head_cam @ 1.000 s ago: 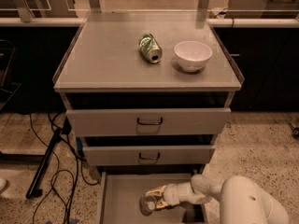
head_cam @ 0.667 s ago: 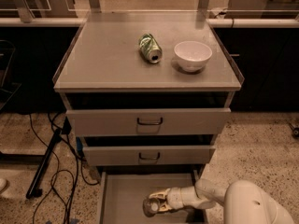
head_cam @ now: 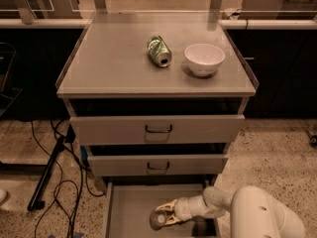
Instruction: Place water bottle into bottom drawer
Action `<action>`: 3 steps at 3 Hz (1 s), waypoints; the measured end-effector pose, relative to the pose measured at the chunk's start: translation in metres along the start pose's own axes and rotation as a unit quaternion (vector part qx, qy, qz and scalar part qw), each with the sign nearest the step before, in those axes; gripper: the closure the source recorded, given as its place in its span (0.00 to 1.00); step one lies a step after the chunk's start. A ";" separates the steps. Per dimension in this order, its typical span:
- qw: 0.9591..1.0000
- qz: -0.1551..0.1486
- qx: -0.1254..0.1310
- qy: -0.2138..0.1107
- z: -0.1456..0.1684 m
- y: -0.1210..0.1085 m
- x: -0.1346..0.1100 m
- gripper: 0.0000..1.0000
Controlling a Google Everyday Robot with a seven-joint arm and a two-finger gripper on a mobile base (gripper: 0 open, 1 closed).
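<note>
below, claw (head_cam: 162,215) grips water bottle (head_cam: 157,222) in bottom drawer (head_cam: 130,206); can (head_cam: 159,51), bowl (head_cam: 204,59) atop.

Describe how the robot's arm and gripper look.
The arm is smooth white, built of fat rounded shells: a big bulbous segment at the lower right narrows into a shorter, knobbly wrist. The gripper, over the open grey metal bottom drawer, has two slim cream-yellow fingers. No cables or markings show on it.
</note>
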State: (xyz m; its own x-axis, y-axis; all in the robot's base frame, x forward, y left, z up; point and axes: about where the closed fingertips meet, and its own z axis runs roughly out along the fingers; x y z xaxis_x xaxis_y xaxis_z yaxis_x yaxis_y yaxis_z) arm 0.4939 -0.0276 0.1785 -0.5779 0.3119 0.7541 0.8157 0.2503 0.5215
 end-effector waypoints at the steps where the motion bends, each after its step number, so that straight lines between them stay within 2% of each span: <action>1: 0.999 0.012 0.039 0.001 0.005 0.000 0.000 1.00; 2: 0.999 0.013 0.044 0.004 0.008 -0.002 0.000 1.00; 3: 0.997 0.029 0.075 0.002 0.016 -0.008 -0.005 1.00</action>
State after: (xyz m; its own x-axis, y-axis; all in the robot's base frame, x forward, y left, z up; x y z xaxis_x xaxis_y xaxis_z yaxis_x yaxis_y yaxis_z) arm 0.4893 -0.0166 0.1641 -0.5289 0.3264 0.7834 0.8349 0.3658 0.4112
